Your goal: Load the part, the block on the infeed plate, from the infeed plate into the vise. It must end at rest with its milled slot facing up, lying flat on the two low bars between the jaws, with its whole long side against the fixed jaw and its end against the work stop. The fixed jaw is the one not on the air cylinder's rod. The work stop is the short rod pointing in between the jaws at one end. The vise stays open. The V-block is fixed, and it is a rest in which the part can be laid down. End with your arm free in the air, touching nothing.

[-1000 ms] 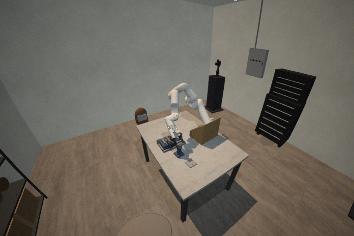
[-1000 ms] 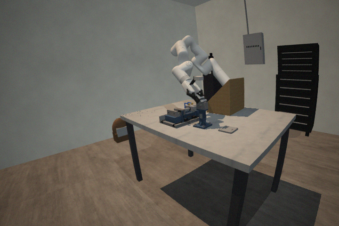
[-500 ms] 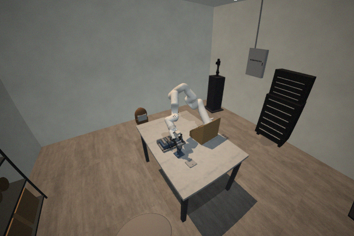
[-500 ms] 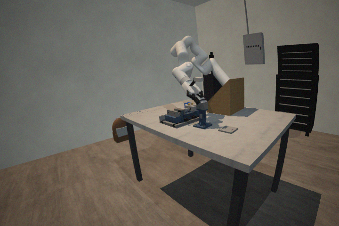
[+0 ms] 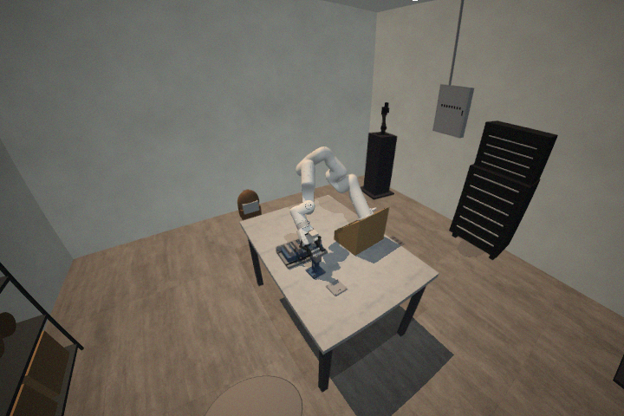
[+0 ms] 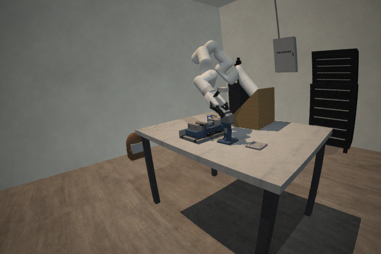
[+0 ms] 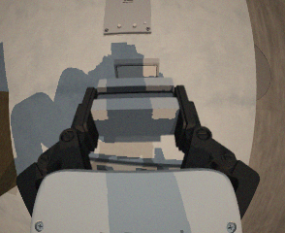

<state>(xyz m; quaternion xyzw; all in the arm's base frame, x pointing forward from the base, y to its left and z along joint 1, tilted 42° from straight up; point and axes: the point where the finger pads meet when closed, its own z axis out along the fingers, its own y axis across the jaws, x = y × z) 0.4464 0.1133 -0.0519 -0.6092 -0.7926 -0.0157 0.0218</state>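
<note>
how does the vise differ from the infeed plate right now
The vise is a tall blue and grey assembly, while the infeed plate is a thin flat grey square. The gripper, shut on the part, is close beside the vise; the infeed plate lies apart from it, with no part on it. Both sit on the table.

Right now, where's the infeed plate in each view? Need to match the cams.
Top: infeed plate, small grey square on the table, nearer the camera than the blue V-block.
Exterior: flat grey square, right of the V-block.
Wrist: top centre, beyond the claw, which is shut on the part.
Shared landmark: the plate, bare in all three.
</note>
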